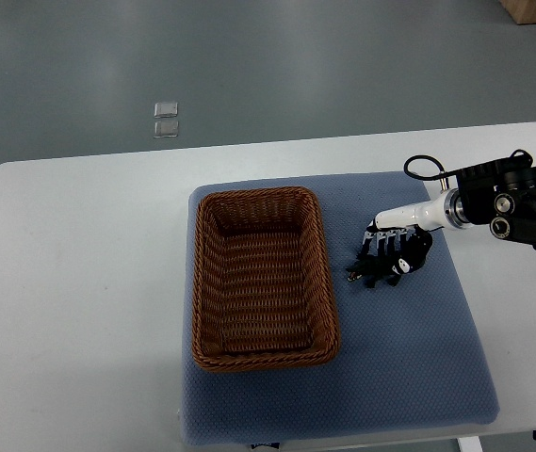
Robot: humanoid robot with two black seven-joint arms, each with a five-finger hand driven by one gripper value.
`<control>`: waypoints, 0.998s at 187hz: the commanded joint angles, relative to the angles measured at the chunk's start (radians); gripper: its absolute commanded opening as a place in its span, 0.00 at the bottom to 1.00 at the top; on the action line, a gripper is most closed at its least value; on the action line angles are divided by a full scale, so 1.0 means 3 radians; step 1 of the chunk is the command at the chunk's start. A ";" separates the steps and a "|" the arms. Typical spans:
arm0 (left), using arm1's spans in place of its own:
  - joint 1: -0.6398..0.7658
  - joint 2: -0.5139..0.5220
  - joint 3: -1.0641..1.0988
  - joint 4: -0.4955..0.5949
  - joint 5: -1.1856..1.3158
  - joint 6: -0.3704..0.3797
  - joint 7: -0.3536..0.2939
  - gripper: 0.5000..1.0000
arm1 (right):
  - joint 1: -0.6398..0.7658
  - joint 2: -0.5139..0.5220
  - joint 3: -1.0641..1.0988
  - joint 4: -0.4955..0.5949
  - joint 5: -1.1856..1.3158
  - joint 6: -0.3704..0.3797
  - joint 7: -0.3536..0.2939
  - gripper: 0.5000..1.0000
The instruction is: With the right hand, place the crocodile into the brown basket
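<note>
A: Our right robot hand [392, 259] sits low over the blue mat [418, 358], just right of the basket. We can't tell whether it is shut on nothing or gripping; dark on dark hides that.

B: And the crocodile [353, 275]?

A: Mostly hidden under the robot hand. We take the small bit poking out at its lower left for part of it, lying on the mat.

B: How would it handle?

A: We judge it a small toy, light, perhaps a little soft and not fragile. We'd take it across the body rather than by a thin end, which could slip.

B: Anything in our way?

A: Only the brown basket [199, 282] itself: its right wall stands between the toy and the empty inside, so we'd lift over the rim. The white desk [79, 282] carries nothing else nearby.
</note>
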 commanded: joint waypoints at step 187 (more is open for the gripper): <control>0.0000 0.0000 0.0002 -0.0005 0.0001 -0.0005 0.0000 1.00 | 0.0364 -0.0304 0.0058 0.0016 0.0046 0.0146 0.0046 0.00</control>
